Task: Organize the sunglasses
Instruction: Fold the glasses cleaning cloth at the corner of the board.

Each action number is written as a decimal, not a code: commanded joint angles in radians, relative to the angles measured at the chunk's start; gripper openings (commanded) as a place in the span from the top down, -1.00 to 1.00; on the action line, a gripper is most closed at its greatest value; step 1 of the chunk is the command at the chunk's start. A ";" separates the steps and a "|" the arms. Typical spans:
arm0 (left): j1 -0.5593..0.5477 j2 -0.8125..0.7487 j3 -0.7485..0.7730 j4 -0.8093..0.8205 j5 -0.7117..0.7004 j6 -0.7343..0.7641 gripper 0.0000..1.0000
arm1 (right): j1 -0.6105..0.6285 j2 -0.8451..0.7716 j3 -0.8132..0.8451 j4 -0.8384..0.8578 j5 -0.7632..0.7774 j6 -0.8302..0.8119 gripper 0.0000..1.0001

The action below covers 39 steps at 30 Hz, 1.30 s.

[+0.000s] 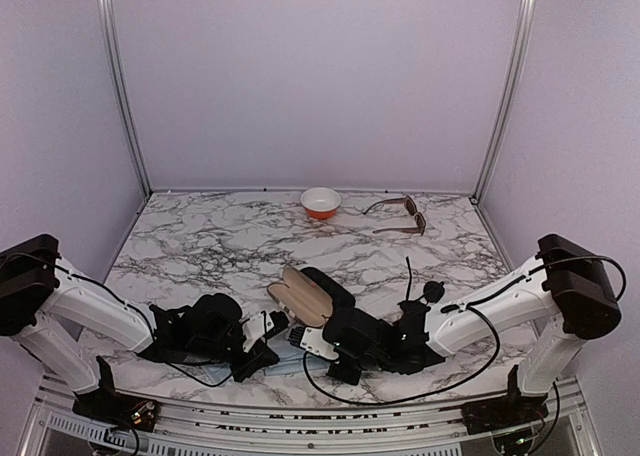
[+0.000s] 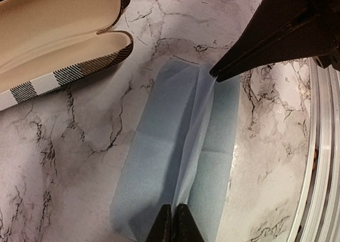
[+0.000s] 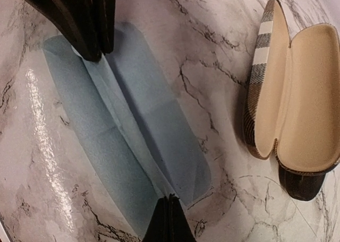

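Both arms reached low over the near part of the marbled counter [image 1: 220, 246], their tips meeting over a pale blue cloth [image 2: 159, 162] that lay flat on the surface. The left gripper [image 2: 175, 210] had its fingers pressed together on one end of a raised fold running down the cloth's middle. A thin dark line showed between the fingers, so the pinch looked light, though the left wrist view was too tight to be sure. The right gripper [image 3: 169, 207] pinched the opposite end of the same fold, its fingers fully closed on the fabric. The ridge of cloth stood up between the two grips while the rest stayed on the counter.

Just beyond the cloth lay an open plaid case [image 1: 303, 294], its tan lining facing up.

The brown sunglasses [image 1: 402, 217] sat at the far right of the counter, arms unfolded, well apart from both grippers and near an orange bowl [image 1: 320, 202] with a white inside. The black sunglasses [image 1: 432, 292] lay just beside the right arm, one thin arm pointing toward the back wall. Neither pair was held or in a case.
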 commanded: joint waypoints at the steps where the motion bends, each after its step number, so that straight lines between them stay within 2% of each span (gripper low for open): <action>1: 0.008 0.021 0.023 0.008 -0.029 -0.005 0.83 | -0.013 0.013 0.047 -0.021 0.024 0.019 1.00; 10: 0.007 0.018 0.031 0.008 -0.062 -0.023 0.72 | -0.022 0.031 0.069 -0.039 0.031 0.045 1.00; 16: 0.010 -0.002 0.029 0.004 -0.097 -0.038 0.56 | -0.033 0.056 0.094 -0.060 0.028 0.067 0.91; 21: 0.012 -0.030 0.025 -0.008 -0.140 -0.047 0.39 | -0.045 0.061 0.104 -0.071 0.023 0.093 0.73; 29: 0.019 -0.111 0.018 -0.035 -0.229 -0.054 -0.06 | -0.056 0.035 0.112 -0.097 0.027 0.136 0.36; 39: 0.007 -0.211 -0.036 -0.059 -0.109 0.044 -0.01 | -0.057 -0.116 0.033 -0.106 0.036 0.167 0.38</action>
